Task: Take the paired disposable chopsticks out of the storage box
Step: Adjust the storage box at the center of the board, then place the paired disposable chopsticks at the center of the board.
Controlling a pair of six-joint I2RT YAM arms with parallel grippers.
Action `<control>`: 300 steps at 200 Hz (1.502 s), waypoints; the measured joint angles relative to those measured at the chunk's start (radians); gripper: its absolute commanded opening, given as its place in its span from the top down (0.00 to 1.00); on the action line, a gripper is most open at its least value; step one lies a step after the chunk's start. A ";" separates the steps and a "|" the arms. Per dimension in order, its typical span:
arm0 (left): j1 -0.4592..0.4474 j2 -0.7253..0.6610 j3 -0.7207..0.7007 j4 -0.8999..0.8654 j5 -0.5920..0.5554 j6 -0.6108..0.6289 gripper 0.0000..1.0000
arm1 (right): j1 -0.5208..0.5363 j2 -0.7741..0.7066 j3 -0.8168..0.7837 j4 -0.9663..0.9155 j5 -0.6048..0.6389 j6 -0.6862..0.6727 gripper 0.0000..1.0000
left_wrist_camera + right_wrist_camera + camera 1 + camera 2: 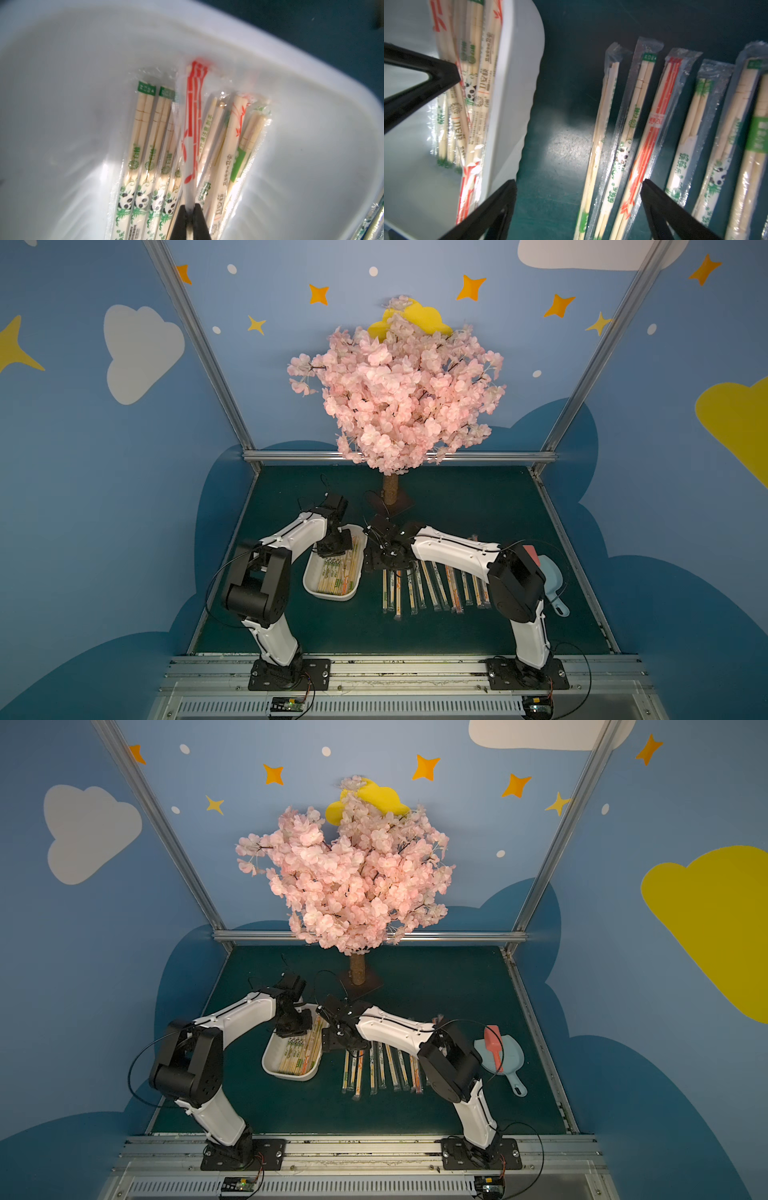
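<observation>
The storage box (328,596) (291,1075) is a shallow white tray at the mat's left, with several paired disposable chopsticks (145,128) lying in it. My left gripper (190,209) (336,547) reaches down into the box and is shut on the sleeve of a red-printed pair (193,124), which slants up over the others. My right gripper (579,182) (384,566) hangs open just right of the box wall (512,83), over the far part of a row of sleeved pairs (432,589) (652,128) lying on the mat, with nothing between its fingers.
A light-blue scoop (550,578) with a red item on it lies at the right, behind my right arm. An artificial blossom tree's trunk (390,489) and base stand just behind both grippers. Metal frame rails edge the green mat (457,506).
</observation>
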State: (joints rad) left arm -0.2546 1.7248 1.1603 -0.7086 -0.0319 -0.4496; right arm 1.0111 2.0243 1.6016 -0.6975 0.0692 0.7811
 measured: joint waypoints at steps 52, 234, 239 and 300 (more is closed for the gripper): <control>0.040 -0.063 0.030 -0.047 -0.046 0.028 0.95 | 0.000 -0.044 -0.045 0.021 0.001 0.008 0.04; -0.180 -0.435 -0.244 0.206 0.261 -0.084 0.94 | 0.053 -0.371 -0.458 0.118 0.126 0.159 0.04; -0.185 -0.435 -0.249 0.215 0.254 -0.089 0.94 | 0.053 -0.371 -0.460 0.118 0.127 0.162 0.04; -0.242 -0.344 -0.284 0.256 0.174 -0.139 0.93 | 0.063 -0.372 -0.461 0.118 0.137 0.166 0.04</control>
State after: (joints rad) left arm -0.4965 1.3808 0.8761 -0.4530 0.1421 -0.5888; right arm 1.0737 1.6527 1.1404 -0.5797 0.2066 0.9474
